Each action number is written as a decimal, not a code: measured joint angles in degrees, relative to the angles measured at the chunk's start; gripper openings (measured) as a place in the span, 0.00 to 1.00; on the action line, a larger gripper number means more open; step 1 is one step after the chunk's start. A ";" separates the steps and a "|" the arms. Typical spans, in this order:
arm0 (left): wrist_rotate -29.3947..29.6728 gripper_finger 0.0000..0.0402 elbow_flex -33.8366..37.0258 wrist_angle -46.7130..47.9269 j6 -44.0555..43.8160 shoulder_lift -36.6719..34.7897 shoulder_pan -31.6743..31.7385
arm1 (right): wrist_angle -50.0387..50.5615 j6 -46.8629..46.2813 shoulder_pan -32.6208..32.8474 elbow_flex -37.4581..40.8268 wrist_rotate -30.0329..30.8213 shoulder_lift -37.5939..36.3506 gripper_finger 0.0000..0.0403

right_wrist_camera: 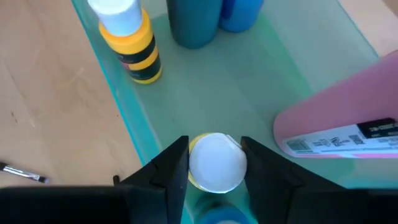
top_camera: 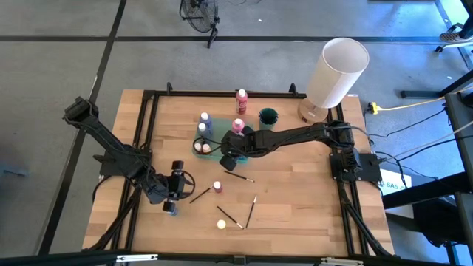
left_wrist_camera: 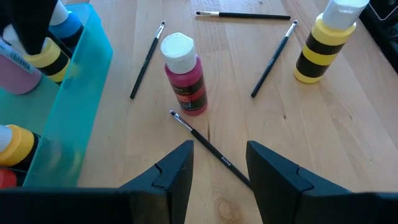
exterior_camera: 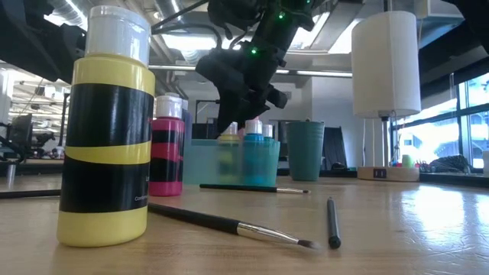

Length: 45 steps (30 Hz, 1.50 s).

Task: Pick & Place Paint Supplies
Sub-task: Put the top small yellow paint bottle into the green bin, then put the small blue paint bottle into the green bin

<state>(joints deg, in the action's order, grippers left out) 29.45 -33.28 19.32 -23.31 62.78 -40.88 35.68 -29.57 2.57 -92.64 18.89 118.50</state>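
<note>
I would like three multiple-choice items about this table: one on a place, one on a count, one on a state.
1. The right gripper is: A over the tray; B over the cup; C beside the cylinder.
2. Brushes lying on the table: A two; B four; C six.
3. The left gripper: A jaws open, empty; B shut on a brush; C shut on a bottle.
Answers: 1 A, it hangs above the bottles in the tray. 2 B, the high view shows four. 3 A, a gap shows between the jaws, nothing held.
</note>
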 joint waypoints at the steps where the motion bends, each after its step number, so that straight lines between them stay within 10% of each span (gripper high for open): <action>1: 0.00 0.36 0.00 -0.01 0.00 0.00 0.01 | 0.21 0.14 0.00 0.00 -0.22 0.01 0.38; 30: -1.98 0.36 -0.24 0.72 -0.95 -0.03 0.02 | 3.56 5.90 2.65 -5.54 6.61 -0.70 0.69; 45: -17.14 0.36 -18.27 21.67 -5.31 -0.11 -0.92 | 4.88 9.50 12.27 -11.32 12.91 -0.72 0.72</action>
<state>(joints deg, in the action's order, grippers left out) 12.31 -51.55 40.99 -28.62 62.68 -41.80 40.57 -20.08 14.84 -103.96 31.81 117.78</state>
